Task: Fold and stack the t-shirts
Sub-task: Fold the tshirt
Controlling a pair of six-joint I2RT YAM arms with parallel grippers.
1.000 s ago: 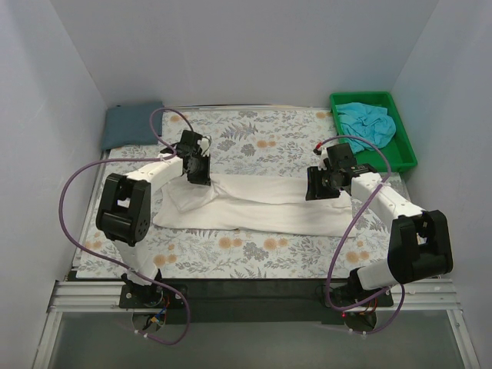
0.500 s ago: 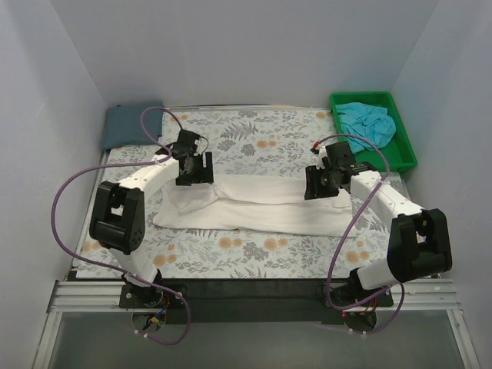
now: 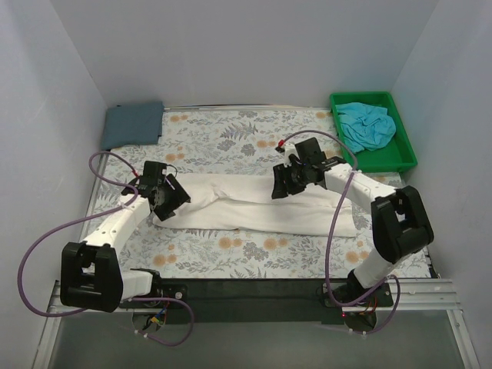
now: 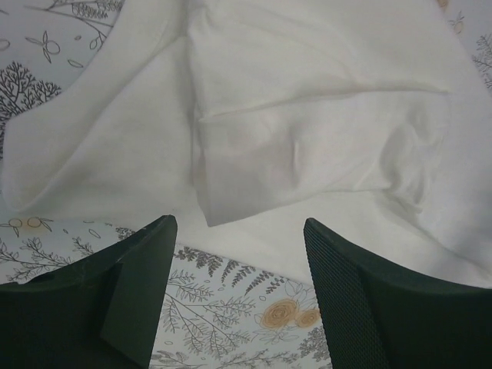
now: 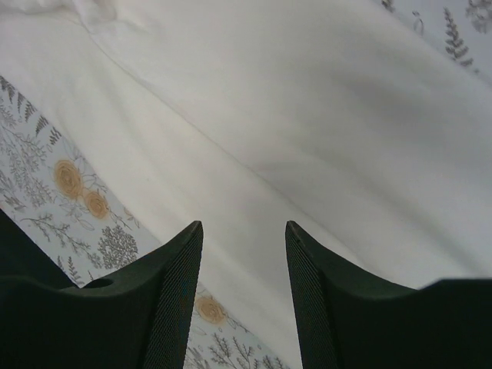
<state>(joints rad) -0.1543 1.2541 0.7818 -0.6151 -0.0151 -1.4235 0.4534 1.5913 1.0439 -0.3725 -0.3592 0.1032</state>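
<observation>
Cream tee [image 3: 254, 204] lies half-folded across mid table [image 3: 231, 261]. The left fingers [image 4: 138, 284] are spread open over its sleeve end, gripping nothing. Also apart: right fingers [image 5: 173, 300], above the cloth, prob. not touching. Grey tee [image 3: 132, 124] sits in far-left corner; turquoise tee [image 3: 365, 127] in green bin [image 3: 403, 157].

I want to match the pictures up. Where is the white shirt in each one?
Top view: the white shirt lies stretched across the middle of the table.
Left wrist: the white shirt fills the upper half.
Right wrist: the white shirt fills most of the picture.
Shared landmark: the floral table cover beside it.
</observation>
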